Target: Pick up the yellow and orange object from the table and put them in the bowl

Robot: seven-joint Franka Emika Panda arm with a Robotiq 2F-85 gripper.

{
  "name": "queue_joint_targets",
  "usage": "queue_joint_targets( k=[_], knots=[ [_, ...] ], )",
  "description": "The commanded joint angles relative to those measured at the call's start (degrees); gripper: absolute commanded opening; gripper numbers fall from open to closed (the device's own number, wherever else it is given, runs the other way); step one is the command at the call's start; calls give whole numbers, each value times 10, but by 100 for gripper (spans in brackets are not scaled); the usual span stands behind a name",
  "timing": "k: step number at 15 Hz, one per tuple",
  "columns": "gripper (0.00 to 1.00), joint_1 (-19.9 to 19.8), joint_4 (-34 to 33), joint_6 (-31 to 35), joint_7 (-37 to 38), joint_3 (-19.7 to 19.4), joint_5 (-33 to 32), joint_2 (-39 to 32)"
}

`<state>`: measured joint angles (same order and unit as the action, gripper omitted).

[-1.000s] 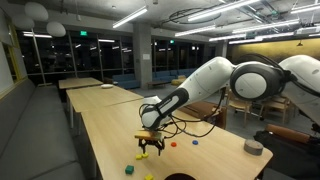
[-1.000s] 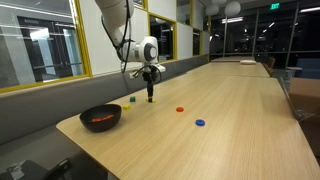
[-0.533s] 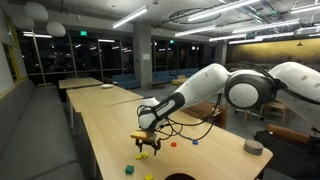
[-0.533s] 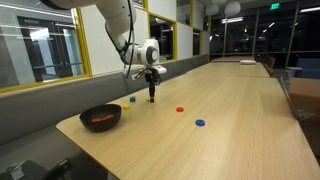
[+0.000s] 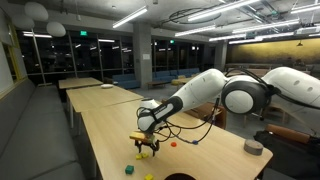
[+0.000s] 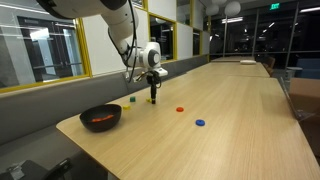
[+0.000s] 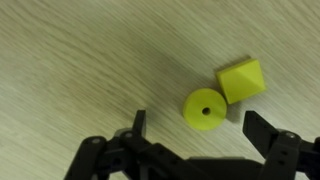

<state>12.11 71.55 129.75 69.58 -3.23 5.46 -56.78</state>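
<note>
Gripper [image 7: 200, 135] spread wide (wrist view) — yellow disc [image 7: 205, 108] on the table [image 7: 60, 60] just ahead.

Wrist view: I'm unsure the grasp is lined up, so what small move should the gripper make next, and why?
Probably lower the open gripper straight down and close on the yellow round piece with a centre hole, which lies between its spread fingers on the light wood table. The yellow square piece sits close beside it, so a careful descent seems wise.
</note>
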Motion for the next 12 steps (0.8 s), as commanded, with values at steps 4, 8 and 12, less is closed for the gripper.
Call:
queue_joint_targets(
  k=[4,8,12],
  knots=[
    [100,-3,-45,-12,14,-1,0,-28],
    [75,-3,-48,-13,11,0,-1,-27],
    [49,-2,-46,-16,9,0,-3,-22]
  ],
)
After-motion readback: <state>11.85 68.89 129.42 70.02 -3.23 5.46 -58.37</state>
